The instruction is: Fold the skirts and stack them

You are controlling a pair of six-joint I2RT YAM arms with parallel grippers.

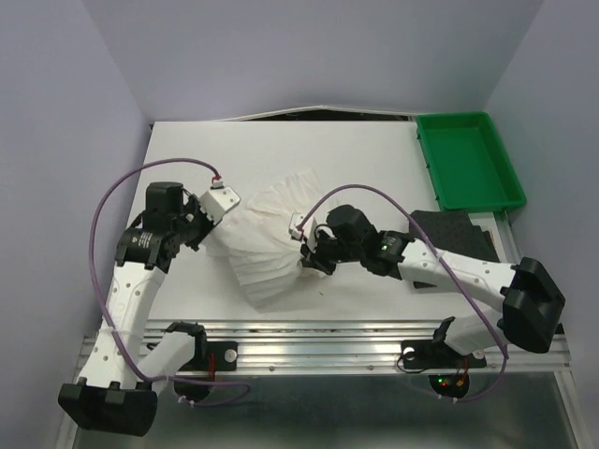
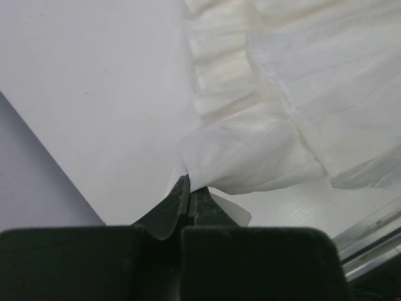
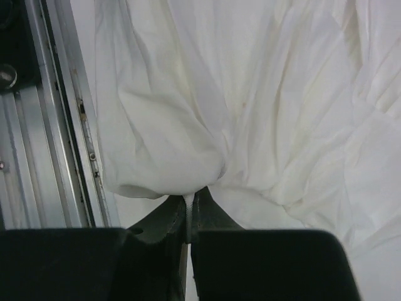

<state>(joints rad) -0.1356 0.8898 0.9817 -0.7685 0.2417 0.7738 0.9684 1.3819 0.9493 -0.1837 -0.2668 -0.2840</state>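
The white crinkly skirt [image 1: 271, 234] lies spread in the middle of the table between both arms. My left gripper [image 1: 213, 223] is shut on its left edge; in the left wrist view [image 2: 187, 188] the cloth [image 2: 250, 150] bunches at the fingertips. My right gripper [image 1: 309, 254] is shut on its right edge; in the right wrist view [image 3: 190, 200] a thin fold of the skirt [image 3: 188, 113] is pinched between the jaws. A dark charcoal skirt [image 1: 449, 234] lies at the right, partly under the right arm. The yellow floral skirt is out of view.
A green plastic tray [image 1: 468, 161] stands at the back right corner. The metal rail [image 1: 328, 341] runs along the table's near edge, also at the left of the right wrist view [image 3: 56, 125]. Purple walls close in both sides.
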